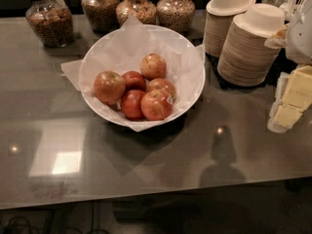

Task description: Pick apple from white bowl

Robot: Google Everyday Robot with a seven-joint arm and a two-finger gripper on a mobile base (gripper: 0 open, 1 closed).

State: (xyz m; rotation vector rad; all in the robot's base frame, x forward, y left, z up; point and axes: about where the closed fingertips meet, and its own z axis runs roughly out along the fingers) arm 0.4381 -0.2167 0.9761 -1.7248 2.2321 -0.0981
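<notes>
Break-room counter [146,155], snack jars [48,21], paper bowls [243,52]

The white bowl [196,92], lined with crinkled paper, sits on a glossy dark counter [161,155] and holds six apples. The apple [109,87], the largest, lies at the pile's left edge. Glass jars [136,6] stand behind the bowl, stacks of tan paper bowls [243,48] are to its right, and the gripper is at the right edge of view.

Glass jars [137,6] at the back of the counter [146,165], tan bowl stacks [246,50] and the gripper's yellow fingers [295,94] alongside
</notes>
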